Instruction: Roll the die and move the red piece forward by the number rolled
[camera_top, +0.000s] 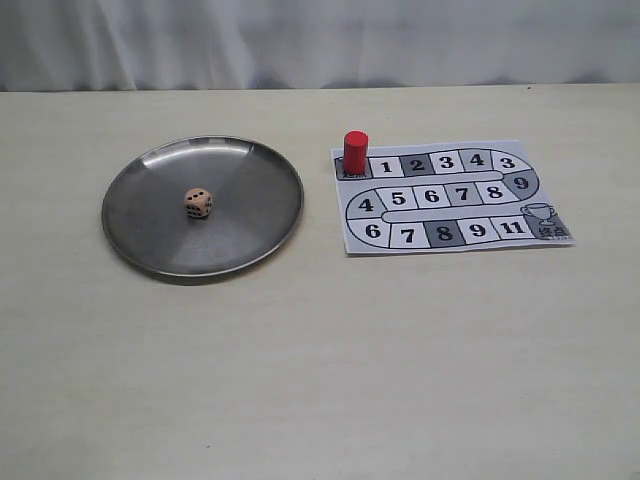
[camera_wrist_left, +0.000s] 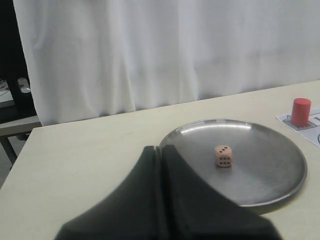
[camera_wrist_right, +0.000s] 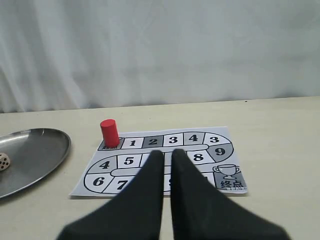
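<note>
The die (camera_top: 198, 203), a small beige cube, rests near the middle of a round steel plate (camera_top: 255, 190) on the left; three pips seem to face up. In the left wrist view the die (camera_wrist_left: 223, 155) lies a short way beyond my left gripper (camera_wrist_left: 160, 148), whose black fingers are pressed together and empty. The red piece (camera_top: 355, 152) stands upright on the start square at the top-left corner of the paper board (camera_top: 432, 196). My right gripper (camera_wrist_right: 167, 152) hovers short of the board (camera_wrist_right: 172, 140), fingers a thin slit apart and holding nothing, with the red piece (camera_wrist_right: 109, 132) ahead of it. Neither gripper shows in the exterior view.
The board's track runs 1, 2, 3, 4 along the row away from the red piece, then curves back to a trophy square (camera_top: 543, 221). A white curtain (camera_top: 320, 40) hangs behind the beige table (camera_top: 320, 380). The plate's rim (camera_wrist_right: 55, 150) lies close to the board.
</note>
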